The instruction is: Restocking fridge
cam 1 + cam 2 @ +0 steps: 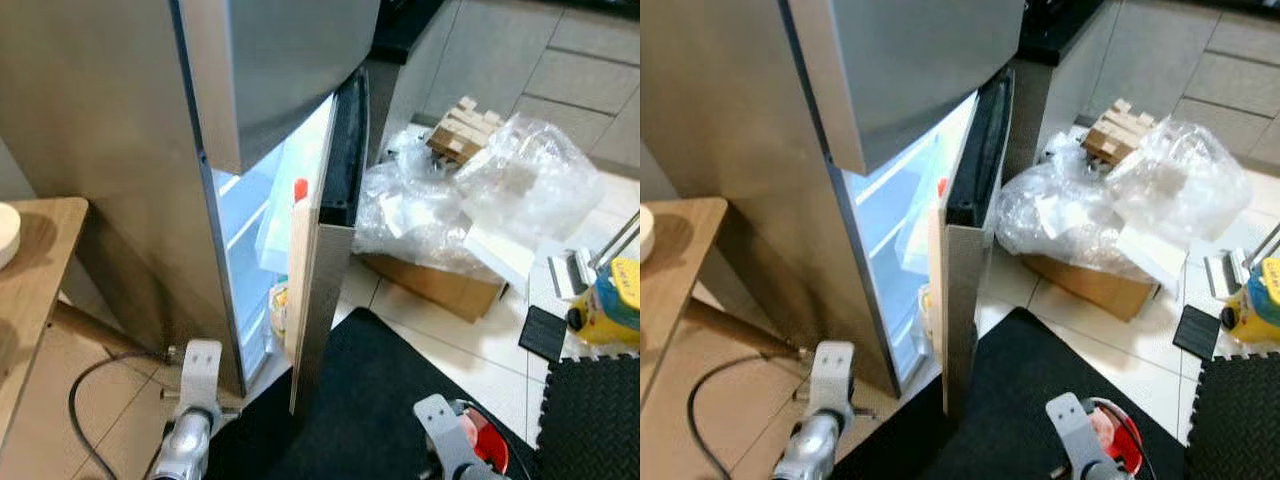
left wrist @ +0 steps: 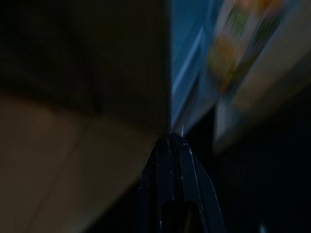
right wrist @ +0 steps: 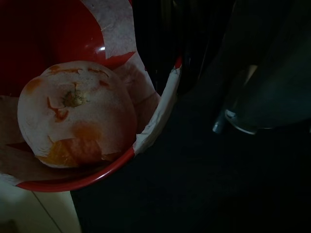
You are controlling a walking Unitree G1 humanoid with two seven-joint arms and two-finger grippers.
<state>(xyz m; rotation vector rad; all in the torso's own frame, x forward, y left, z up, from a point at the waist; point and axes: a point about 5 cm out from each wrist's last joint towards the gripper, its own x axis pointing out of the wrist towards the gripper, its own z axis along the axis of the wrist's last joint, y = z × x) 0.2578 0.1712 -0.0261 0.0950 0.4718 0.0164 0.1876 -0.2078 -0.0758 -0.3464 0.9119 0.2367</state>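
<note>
Steel fridge [image 1: 110,150] stands with its one lower door [image 1: 325,290] ajar. One red bowl [image 3: 92,43] holding one orange fruit [image 3: 75,114] sits at the right gripper [image 3: 167,53], fingers clamped on its rim. Left gripper [image 2: 171,145], fingers pressed together and empty, hangs near the fridge's foot.

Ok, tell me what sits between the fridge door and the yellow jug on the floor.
In the left eye view, between the fridge door and yellow jug sit a cardboard box heaped with clear plastic wrap, and a black pad.

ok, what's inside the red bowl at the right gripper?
One pale round fruit with orange patches, lying on white paper lining the red bowl. Anything beneath the fruit and paper is hidden.
</note>
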